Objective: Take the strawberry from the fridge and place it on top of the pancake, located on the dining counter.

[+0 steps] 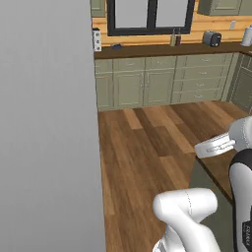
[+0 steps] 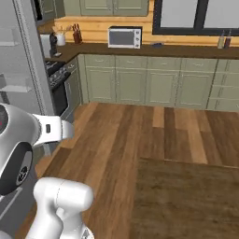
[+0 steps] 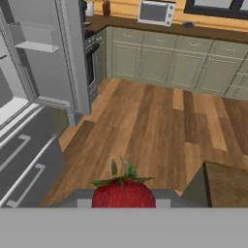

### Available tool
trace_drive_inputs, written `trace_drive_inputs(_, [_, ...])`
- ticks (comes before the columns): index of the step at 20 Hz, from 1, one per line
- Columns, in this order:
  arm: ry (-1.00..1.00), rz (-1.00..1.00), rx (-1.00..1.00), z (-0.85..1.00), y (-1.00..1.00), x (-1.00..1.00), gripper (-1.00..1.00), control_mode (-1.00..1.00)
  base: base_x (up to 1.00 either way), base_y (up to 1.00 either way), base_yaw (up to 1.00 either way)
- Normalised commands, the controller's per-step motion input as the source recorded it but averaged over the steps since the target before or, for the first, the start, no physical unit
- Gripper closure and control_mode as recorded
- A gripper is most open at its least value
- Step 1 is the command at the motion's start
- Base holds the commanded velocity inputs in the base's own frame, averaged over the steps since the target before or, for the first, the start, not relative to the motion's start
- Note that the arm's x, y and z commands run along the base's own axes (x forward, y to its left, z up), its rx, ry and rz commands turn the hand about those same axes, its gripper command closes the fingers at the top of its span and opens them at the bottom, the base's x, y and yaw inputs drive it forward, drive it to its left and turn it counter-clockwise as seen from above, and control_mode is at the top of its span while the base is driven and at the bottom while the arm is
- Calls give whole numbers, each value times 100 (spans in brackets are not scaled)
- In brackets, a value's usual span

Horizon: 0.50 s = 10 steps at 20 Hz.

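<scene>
The strawberry point(image 3: 123, 193) sits at the very bottom of the hand view, red body and green leaves up, pinched between the grey shapes on either side of it, so the gripper point(image 3: 123, 201) reads as clenched on the berry rather than released (its own tips are mostly hidden behind the fruit). The fridge point(image 3: 34, 92) stands to the left of the berry with its door swung open, white door shelves showing and the two lower drawers below. A corner of the dining counter point(image 3: 227, 184) lies low and to the right of the berry; in the right base view the same dark wooden top point(image 2: 186, 196) spreads across the lower right. The pancake is not to be made out from here. The step in hand looks like the carry from fridge to counter: it would be done well by holding the grip steady, keeping the berry level, and swinging right toward the counter without brushing the open fridge door. For room, the wooden floor point(image 2: 140, 126) between fridge and counter lies open, and the green cabinets point(image 2: 140, 84) stand well beyond it; the counter's near corner and the door edge are the two edges to mind.
</scene>
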Motion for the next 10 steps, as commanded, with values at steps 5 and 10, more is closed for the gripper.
trace_drive_inputs(5, [0, 0, 0, 0, 0, 0, 100, 100, -100, -26, -23])
trace_drive_inputs(10, [0, 0, 0, 0, 0, 0, 100, 100, -100, -40, -21])
